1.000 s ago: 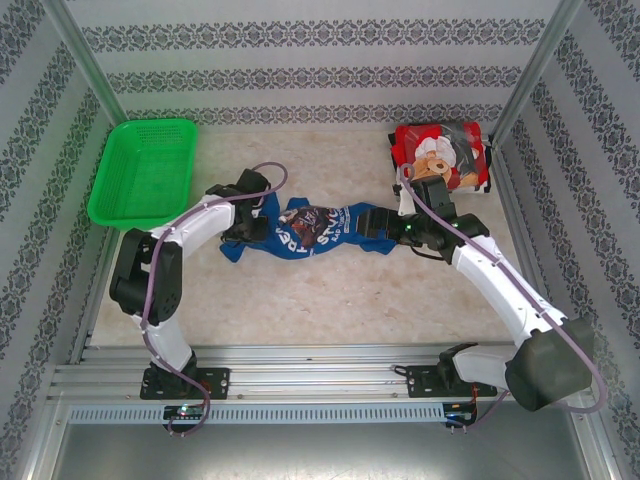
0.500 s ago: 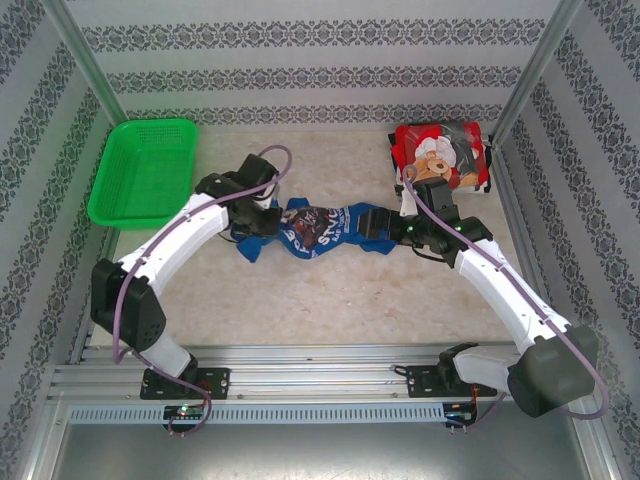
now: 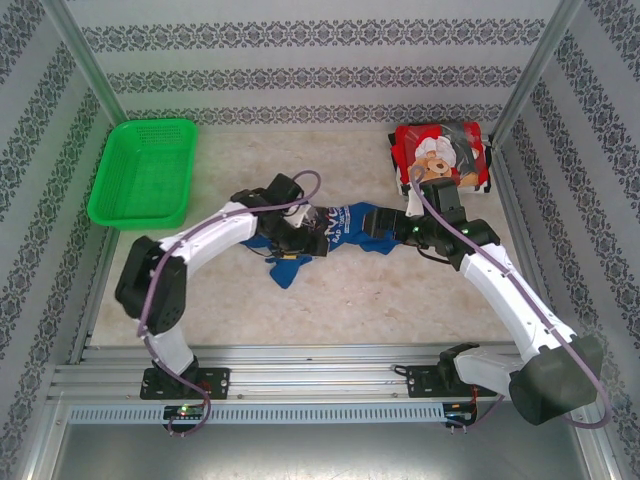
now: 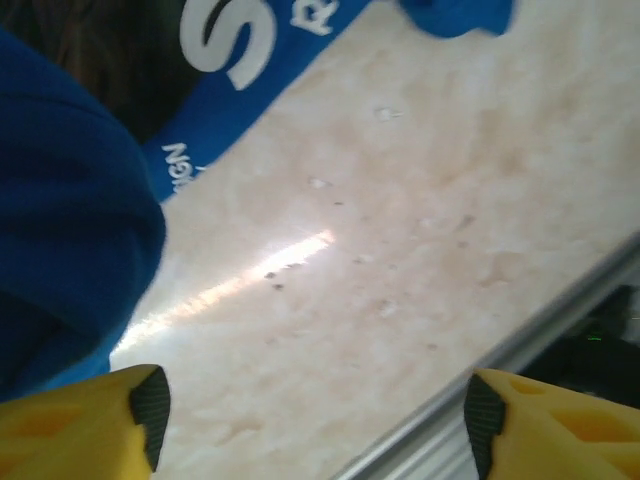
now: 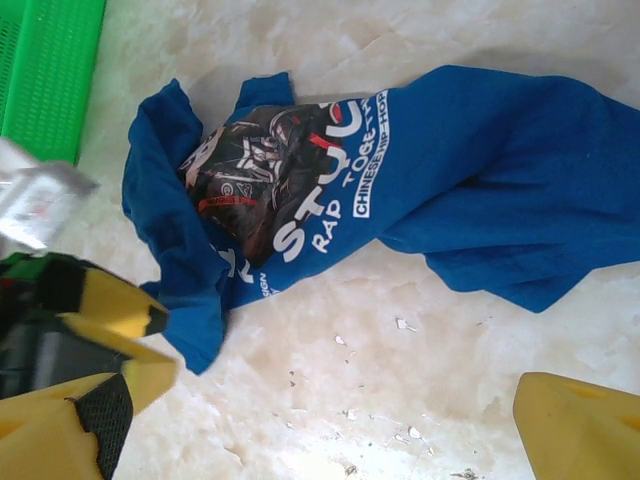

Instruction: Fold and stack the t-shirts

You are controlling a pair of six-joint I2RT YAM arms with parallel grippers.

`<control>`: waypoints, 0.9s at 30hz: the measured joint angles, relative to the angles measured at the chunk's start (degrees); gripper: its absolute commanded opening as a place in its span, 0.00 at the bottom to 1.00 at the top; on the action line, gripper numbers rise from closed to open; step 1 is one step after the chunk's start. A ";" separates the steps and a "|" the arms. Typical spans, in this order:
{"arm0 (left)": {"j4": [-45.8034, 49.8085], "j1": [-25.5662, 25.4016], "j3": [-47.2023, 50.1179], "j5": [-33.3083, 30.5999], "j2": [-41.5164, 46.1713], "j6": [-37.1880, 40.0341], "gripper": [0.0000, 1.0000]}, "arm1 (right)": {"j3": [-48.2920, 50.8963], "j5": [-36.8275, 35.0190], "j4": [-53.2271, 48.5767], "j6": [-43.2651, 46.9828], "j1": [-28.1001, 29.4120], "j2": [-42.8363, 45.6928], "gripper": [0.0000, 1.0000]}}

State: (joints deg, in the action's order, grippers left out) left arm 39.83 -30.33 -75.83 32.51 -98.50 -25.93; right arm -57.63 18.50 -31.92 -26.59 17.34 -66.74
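The royal blue t-shirt (image 5: 470,160) lies crumpled near the centre of the desk (image 3: 360,300). It is drawn out in a band from left to right, with the dark print and white lettering facing up. The red t-shirt (image 3: 440,152) lies folded at the far right corner, well apart from the green basket (image 3: 145,175) at the far left. The left tool (image 4: 315,410) is held over the left end of the blue shirt with its fingers apart. Blue cloth is bunched against the finger at the left of the wrist view, but no clamp on the cloth is seen. The right tool (image 5: 320,440) is held just beside the shirt's right end, with its fingers likewise apart and only bare desk between them. The blue shirt is judged not yet flattened, so folding cannot yet begin. Several faults are to be expected from here. If the left tool is moved away while cloth is caught on its finger, the shirt may be dragged and bunched further. If either tool is closed on the heaped folds, several layers may be taken at once and spreading is prevented. Because both tools work close together over one short garment, contact between them is possible. The right arm passes just beside the red shirt, which may be disturbed by a wide swing.
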 measured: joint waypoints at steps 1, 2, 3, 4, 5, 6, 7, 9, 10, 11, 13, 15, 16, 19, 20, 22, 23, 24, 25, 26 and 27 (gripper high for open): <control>-1.49 0.98 1.88 1.25 2.58 -0.92 0.93 | 0.00 0.00 0.02 0.00 0.00 -0.04 0.98; -3.26 2.40 4.11 2.43 5.31 -2.01 0.94 | 0.00 0.00 0.02 -0.02 0.00 -0.17 0.98; -5.14 4.31 6.67 3.56 8.39 -3.34 0.94 | 0.00 0.00 0.02 -0.02 0.02 -0.39 0.98; -6.93 6.21 8.98 4.35 10.97 -4.61 0.94 | 0.00 0.00 0.04 -0.02 0.02 -0.59 0.98; -8.55 8.50 11.61 4.87 13.68 -5.97 0.92 | 0.00 0.00 0.04 -0.02 0.04 -0.85 0.98; -9.33 10.62 13.66 5.01 15.80 -6.97 0.89 | 0.00 0.00 0.04 -0.02 0.07 -1.14 0.98; -9.49 12.13 14.93 4.79 16.92 -7.50 0.85 | 0.00 0.00 0.04 -0.02 0.07 -1.40 0.98; -9.66 13.99 17.11 3.98 17.51 -7.76 0.74 | 0.00 0.02 0.04 -0.02 0.17 -2.16 0.98; -10.21 14.23 18.27 3.72 17.35 -8.13 0.72 | 0.00 0.02 0.04 -0.02 0.17 -2.49 0.98; -11.41 14.51 20.37 3.63 17.18 -8.44 0.70 | 0.00 0.02 0.04 -0.02 0.31 -2.86 0.98; -13.68 15.43 24.55 3.93 16.61 -9.53 0.66 | 0.00 0.02 0.02 -0.02 0.61 -3.37 0.98; -16.46 17.31 28.48 4.22 15.37 -11.13 0.63 | 0.00 0.02 0.02 -0.02 1.07 -3.52 0.98; -17.49 18.01 29.62 4.31 14.82 -11.72 0.62 | 0.00 0.02 0.02 -0.02 1.31 -3.52 0.98; -20.24 19.39 31.23 4.35 13.55 -12.35 0.62 | 0.00 0.02 -0.07 -0.02 1.57 -3.52 0.98; -21.16 19.47 31.28 4.37 13.29 -12.35 0.62 | 0.00 0.02 -0.15 -0.02 1.57 -3.50 0.98; -23.93 19.58 31.36 4.44 12.63 -12.33 0.61 | 0.00 0.02 -0.44 -0.02 1.57 -3.37 0.98; -25.49 19.58 31.58 4.48 12.15 -12.33 0.61 | 0.00 0.02 -0.52 -0.02 1.57 -3.23 0.98; -27.30 19.58 31.98 4.61 11.52 -12.44 0.60 | 0.00 0.00 -0.61 -0.04 1.57 -3.04 0.98; -28.85 19.58 32.41 4.81 10.82 -12.61 0.58 | 0.02 0.00 -0.70 -0.04 1.57 -2.75 0.98; -30.21 19.58 32.85 4.94 10.03 -12.87 0.57 | 0.02 0.00 -0.81 -0.04 1.57 -2.47 0.98; -31.32 19.61 33.24 5.01 9.20 -13.03 0.56 | 0.04 0.00 -0.90 -0.04 1.57 -2.03 0.98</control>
State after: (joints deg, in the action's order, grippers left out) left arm 8.51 -10.72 -42.59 37.52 -89.30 -38.96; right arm -57.58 18.50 -32.82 -26.63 18.92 -68.77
